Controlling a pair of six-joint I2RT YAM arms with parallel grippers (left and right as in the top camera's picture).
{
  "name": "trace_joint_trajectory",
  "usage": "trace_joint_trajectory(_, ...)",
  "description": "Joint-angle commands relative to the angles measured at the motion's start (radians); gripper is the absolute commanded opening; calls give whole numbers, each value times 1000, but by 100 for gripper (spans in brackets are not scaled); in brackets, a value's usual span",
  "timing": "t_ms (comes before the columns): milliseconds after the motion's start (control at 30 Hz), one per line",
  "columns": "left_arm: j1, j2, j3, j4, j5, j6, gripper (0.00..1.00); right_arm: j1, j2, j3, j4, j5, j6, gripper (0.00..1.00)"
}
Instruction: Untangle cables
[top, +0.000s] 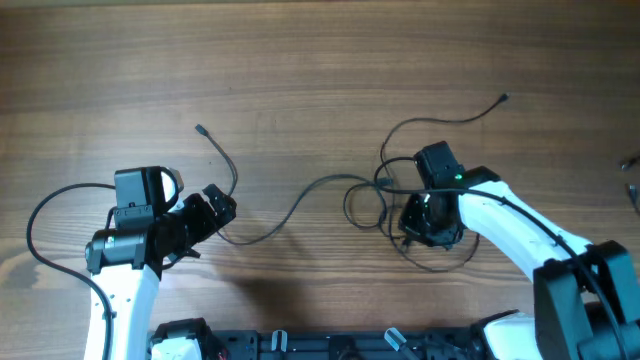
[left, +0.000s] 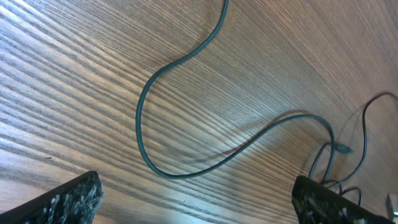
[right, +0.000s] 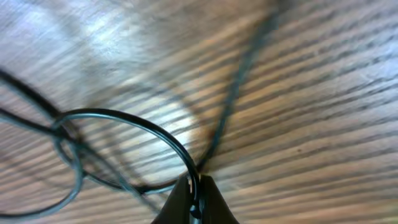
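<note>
Two robot arms reach in from the near edge of a wooden table (top: 320, 60) strewn with the cables (top: 383, 187), thin black wires. On the left, the left gripper (top: 218, 207) is held well above the wood with its fingers (left: 68, 202) spread wide and holding nothing; a slack bend of one cable lies on the table just ahead of them. On the right, the right gripper (top: 425, 225) is down among a cluster of loose, overlapping loops, its fingertips (right: 186, 202) pinched together on a strand where a round loop crosses. From the bend at the left gripper, one wire snakes across the middle of the table into those loops. Farther out, two free ends trail away from the arms, one plug end (top: 200, 128) beyond the left gripper, the other plug end (top: 503, 98) beyond the right.
</note>
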Motion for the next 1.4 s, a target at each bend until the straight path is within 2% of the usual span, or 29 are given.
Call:
trace_joint_trajectory(0,6,0,-3,2,-6,-6,100,2,-84,111,-100,24,-78,6)
trace_joint_trajectory(133,6,0,-3,1,-6,-6,100,2,-139,130,-77,79,-124,6)
trace_joint_trajectory(200,6,0,-3,1,-6,-6,100,2,-148,130,-37,155,-125,13)
trace_joint_trajectory(367,6,0,-3,2,-6,-6,100,2,-146,127,12,389,-124,23)
trace_joint_trajectory(400,6,0,-3,1,-6,-6,100,2,-145,127,23,414,-124,31)
trace_joint_trajectory(467,6,0,-3,1,-6,-5,100,2,-145,127,55,440,-124,67)
trace_joint_trajectory(600,6,0,-3,1,-6,-6,100,2,-145,127,47,262,-195,82)
trace_joint_trajectory(733,6,0,-3,1,-6,-6,100,4,-145,126,13,-21,-415,90)
trace_joint_trajectory(900,6,0,-3,2,-6,-6,100,5,-145,92,-90,-48,-531,94)
trace_joint_trajectory(1100,6,0,-3,1,-6,-6,100,6,-145,-43,-40,-48,-550,95)
trace_joint_trajectory(1367,6,0,-3,1,-6,-5,100,7,-140,-52,-33,-106,-528,95)
